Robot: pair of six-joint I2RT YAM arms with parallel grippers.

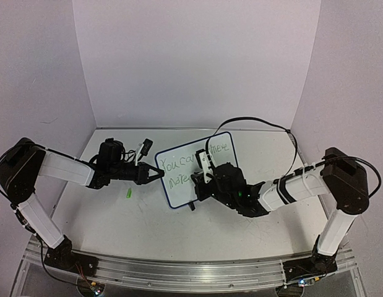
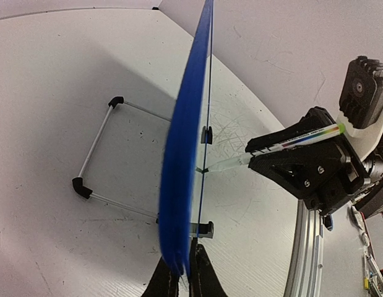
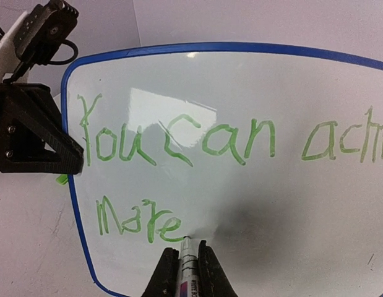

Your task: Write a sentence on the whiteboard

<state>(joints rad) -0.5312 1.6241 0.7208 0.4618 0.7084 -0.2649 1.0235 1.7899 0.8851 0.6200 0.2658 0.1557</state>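
As far as I can judge, the writing is almost finished: the sentence (image 3: 179, 139) stands in green on the whiteboard (image 1: 225, 162), with "You can" and the start of "achieve" in the upper line and "more" in the lower line. In my right wrist view the last letters of "achieve" are cut off by the edge, but from the top camera I can read them to the right of my arm. I think what is left is only to lift the tip from the board, maybe after a full stop, and then to let the board go. The whiteboard stands nearly upright on its thin wire stand (image 2: 95, 151) in the middle of the table (image 1: 142, 223), between my two arms, its face turned to my right side. My left arm reaches in from the left with the forearm low and almost level, and my left gripper (image 2: 182, 278) is closed tight on the blue rim about halfway up the left edge of the board to keep it steady. My right arm comes in from the right with a bent elbow and the wrist low in front of the board. My right gripper (image 3: 186, 250) is closed around the marker (image 3: 187, 263), and its tip touches the white surface just after the final "e" of "more". A small green thing (image 1: 128, 193) lies on the table just under my left gripper; I cannot tell surely what it is.
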